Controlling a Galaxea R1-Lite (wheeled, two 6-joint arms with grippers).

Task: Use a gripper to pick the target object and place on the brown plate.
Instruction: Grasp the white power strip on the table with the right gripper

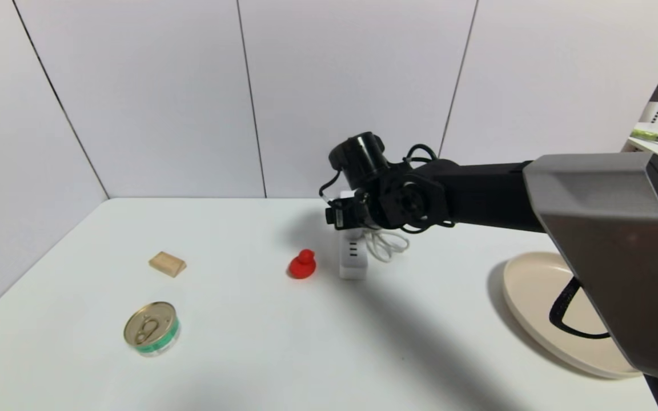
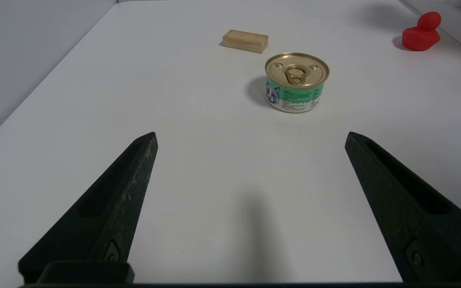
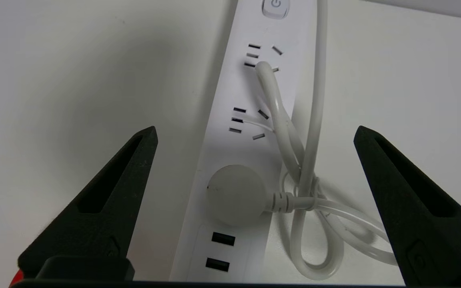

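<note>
The black right gripper (image 3: 254,134) hovers, jaws spread, seemingly just above the long white plastic power strip (image 1: 353,257), which lies beside a small red duck (image 1: 302,265), well apart from the round beige plate (image 1: 526,291).

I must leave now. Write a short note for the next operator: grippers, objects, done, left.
Right gripper: open, above the power strip, fingers either side, no grip yet.
Left gripper: open, parked, facing the can.
The strip lies on the table beside the red duck, cord coiled on it.
Brown plate: at the robot's right.
Done: approach. Left: lower, close, lift, place on plate.
</note>
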